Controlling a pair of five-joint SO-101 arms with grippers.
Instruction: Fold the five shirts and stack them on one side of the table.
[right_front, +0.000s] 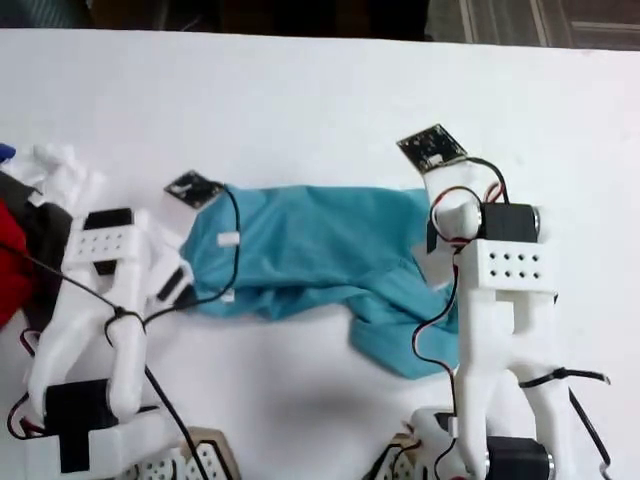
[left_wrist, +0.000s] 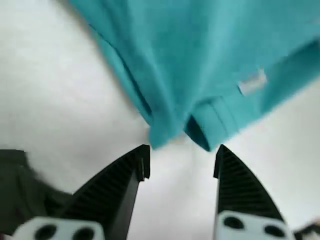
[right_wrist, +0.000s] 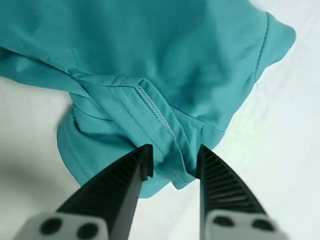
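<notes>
Teal shirt (right_front: 320, 250) lies crumpled and stretched sideways on the white table (right_front: 300, 90), with one of my arms at each end of it. At the shirt's collar end, my left gripper (left_wrist: 182, 160) has its jaws wide apart, the tips just short of the cloth's edge and over bare table. At the shirt's other end, my right gripper (right_wrist: 172, 161) has its jaws moderately parted, with a stitched fold of the shirt lying between the tips. Beyond the shirt's collar end, past my left arm, sits a heap of white, red and dark clothes (right_front: 35, 215).
</notes>
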